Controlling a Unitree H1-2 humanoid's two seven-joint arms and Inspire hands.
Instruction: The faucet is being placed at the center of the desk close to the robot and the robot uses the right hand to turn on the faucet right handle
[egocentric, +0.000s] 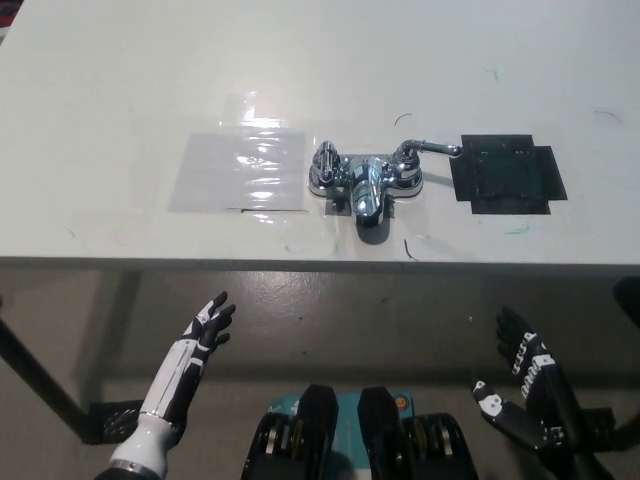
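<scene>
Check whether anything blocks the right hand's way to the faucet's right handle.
Nothing visible does: the right hand hangs open below the desk's front edge, and only desktop lies between that edge and the right handle. The left hand rests lower left.

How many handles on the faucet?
2. The left handle sits beside the clear patch; the right handle has its lever pointing at the black patch. None looks hidden.

White desk (120, 80) fills upper frame, glare on clear film patch (240, 170); grey-brown floor (350, 320) below; dark leg (30, 372) lower left.
</scene>
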